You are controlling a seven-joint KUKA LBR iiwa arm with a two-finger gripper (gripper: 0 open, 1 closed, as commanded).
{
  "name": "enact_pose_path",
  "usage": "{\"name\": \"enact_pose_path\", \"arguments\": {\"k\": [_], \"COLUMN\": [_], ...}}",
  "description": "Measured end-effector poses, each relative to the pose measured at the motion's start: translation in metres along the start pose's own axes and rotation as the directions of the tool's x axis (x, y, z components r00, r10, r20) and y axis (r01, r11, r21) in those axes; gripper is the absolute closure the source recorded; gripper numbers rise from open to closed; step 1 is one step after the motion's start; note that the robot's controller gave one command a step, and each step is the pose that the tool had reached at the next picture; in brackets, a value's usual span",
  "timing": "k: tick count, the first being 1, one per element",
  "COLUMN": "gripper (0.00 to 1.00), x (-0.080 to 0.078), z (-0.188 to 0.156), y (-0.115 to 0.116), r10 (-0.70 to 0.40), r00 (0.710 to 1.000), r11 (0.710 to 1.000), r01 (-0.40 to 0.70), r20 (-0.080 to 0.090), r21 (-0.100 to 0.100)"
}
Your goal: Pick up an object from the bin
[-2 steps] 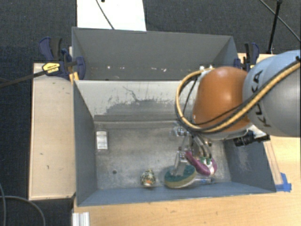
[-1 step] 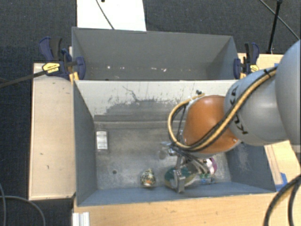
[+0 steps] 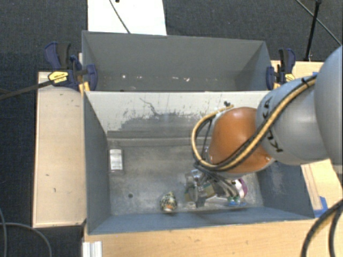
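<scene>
Plainly, the risk is a miss. The hand (image 3: 199, 193) is low by the front wall of the bin (image 3: 161, 111), right beside a purple-and-green thing (image 3: 236, 190) at front right. It could pin that thing against the floor or wall, or nudge it away. I cannot tell whether the hand is released or clenched. Elsewhere in the bin, a ball (image 3: 169, 202) lies near the front and a white block (image 3: 116, 160) lies at the left, well apart.

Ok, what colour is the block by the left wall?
The block is whitish grey; the camera view shows it best.
</scene>
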State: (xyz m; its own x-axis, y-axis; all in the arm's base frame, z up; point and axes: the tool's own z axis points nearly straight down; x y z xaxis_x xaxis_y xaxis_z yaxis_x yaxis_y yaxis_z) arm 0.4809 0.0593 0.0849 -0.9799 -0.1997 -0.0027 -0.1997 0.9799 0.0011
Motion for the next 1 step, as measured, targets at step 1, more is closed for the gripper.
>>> {"name": "enact_pose_path", "arguments": {"k": [1], "gripper": [1.00], "x": [-0.0072], "z": [-0.1575], "y": [0.0215], "r10": [-0.106], "r00": [0.994], "r11": [0.994], "r01": [0.106], "r20": [0.008], "r21": [0.002]}}
